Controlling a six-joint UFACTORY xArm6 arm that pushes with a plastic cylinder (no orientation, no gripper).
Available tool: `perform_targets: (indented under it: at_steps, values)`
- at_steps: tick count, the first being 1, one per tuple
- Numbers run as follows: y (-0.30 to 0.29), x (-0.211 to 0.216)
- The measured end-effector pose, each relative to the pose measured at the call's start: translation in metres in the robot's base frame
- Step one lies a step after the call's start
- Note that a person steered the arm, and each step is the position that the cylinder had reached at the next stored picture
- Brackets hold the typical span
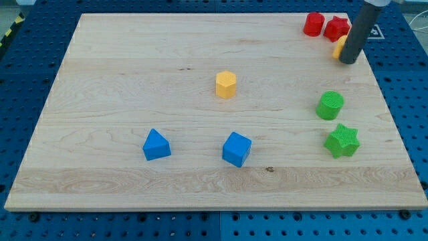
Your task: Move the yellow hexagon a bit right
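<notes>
camera view: the yellow hexagon (226,84) stands alone near the middle of the wooden board (120,60), slightly toward the view's top, with open wood on all sides. my tip (348,61) rests near the view's top right corner, well apart from the hexagon and on its wrong side for a rightward push. the tool is a plain rod with nothing to open or close; it holds nothing. just behind the tip sits a small yellow-orange block (340,47), partly hidden, shape not determinable. two red blocks (326,25) lie beyond it at the top edge.

assessment: the tip should travel round to the hexagon's left, passing above or below it without contact, then push rightward through its centre line. a short stroke only; an off-centre contact would likely turn or deflect the block. the green cylinder (330,105) and green star (342,140) lie well to the right, no obstruction for a small move. the blue triangle-like block (156,144) and blue cube (237,148) sit below, clear of the path.
</notes>
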State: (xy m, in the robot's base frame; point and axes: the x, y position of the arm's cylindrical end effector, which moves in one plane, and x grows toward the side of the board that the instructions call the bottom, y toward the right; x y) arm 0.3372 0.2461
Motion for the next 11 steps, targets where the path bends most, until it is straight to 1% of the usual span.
perform_targets:
  at_steps: [2,3,4,5,8,9,10,11]
  values:
    - [-0.002,-0.050]
    - [-0.002,-0.029]
    - [-0.009,0.020]
    - [-0.062,0.032]
    - [-0.288,0.028]
    - [-0.318,0.040]
    - [-0.311,0.072]
    - [-0.286,0.085]
